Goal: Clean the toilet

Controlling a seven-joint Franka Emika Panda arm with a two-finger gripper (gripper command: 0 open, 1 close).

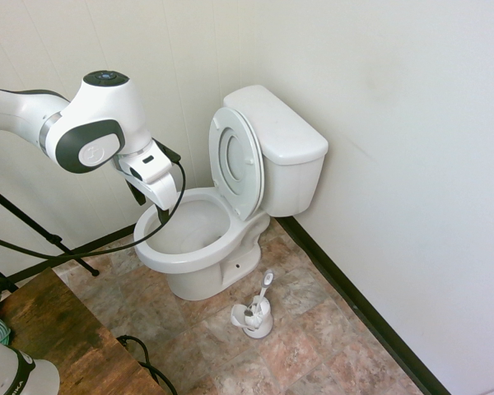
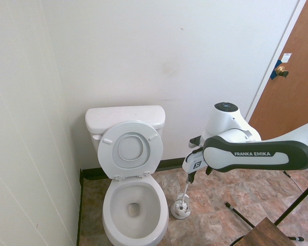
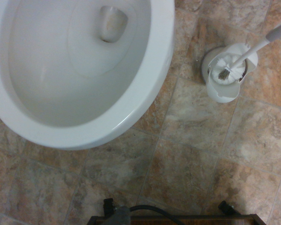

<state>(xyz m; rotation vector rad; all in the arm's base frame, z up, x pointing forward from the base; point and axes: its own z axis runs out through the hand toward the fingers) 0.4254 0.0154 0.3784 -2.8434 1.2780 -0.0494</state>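
Against the wall, toilet bowl points outward.

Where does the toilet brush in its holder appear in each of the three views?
First exterior view: toilet brush at lower centre, on the floor right of the toilet bowl.
Second exterior view: brush lower centre-right, below the gripper.
Wrist view: brush at upper right.
Shared landmark: the toilet bowl rim.

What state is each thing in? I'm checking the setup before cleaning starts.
toilet: seat and lid both raised against the tank, bowl exposed.
toilet brush: standing in its holder on the floor beside the bowl, untouched.
gripper: open, empty, pointing down above the floor.
door: shut.
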